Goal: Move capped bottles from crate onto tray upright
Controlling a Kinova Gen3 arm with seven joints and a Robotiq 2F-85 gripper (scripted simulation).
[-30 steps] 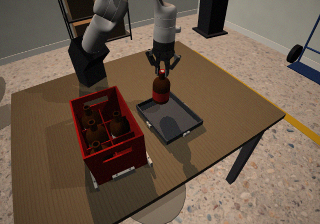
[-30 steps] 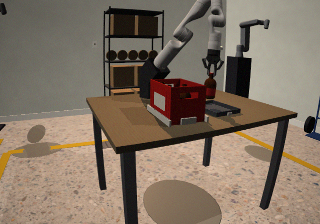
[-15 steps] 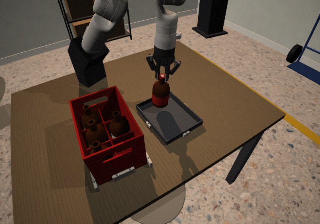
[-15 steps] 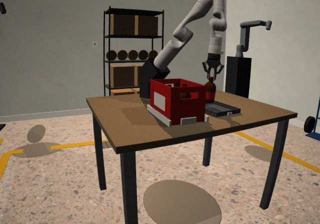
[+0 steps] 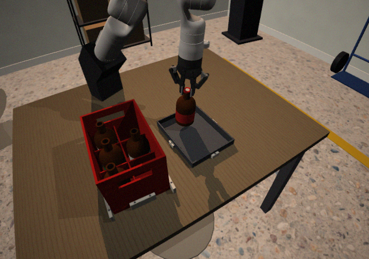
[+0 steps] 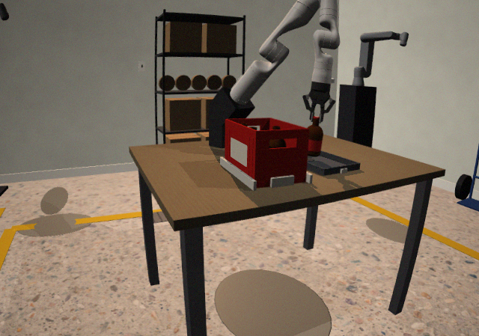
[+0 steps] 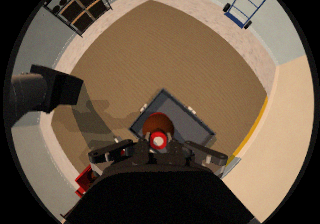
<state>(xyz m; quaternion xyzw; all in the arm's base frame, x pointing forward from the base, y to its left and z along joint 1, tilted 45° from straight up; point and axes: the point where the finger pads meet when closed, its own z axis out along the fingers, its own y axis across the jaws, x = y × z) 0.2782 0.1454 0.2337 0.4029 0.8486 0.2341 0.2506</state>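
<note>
My gripper (image 5: 187,92) is shut on the neck of a brown bottle with a red cap and red label (image 5: 185,108). The bottle hangs upright, its base at or just above the floor of the dark grey tray (image 5: 195,135), at the tray's far end. In the exterior view the gripper (image 6: 317,114) holds the same bottle (image 6: 315,139) behind the red crate (image 6: 266,150). The wrist view shows the red cap (image 7: 159,139) between the fingers, with the tray (image 7: 172,122) below. The red crate (image 5: 123,153) holds several brown bottles with open necks (image 5: 110,151).
The crate stands left of the tray on the brown table, with grey brackets at its base. The arm's black base block (image 5: 100,72) stands at the table's far left. A black pedestal (image 6: 355,114) stands behind the table. The table edge runs right of the tray.
</note>
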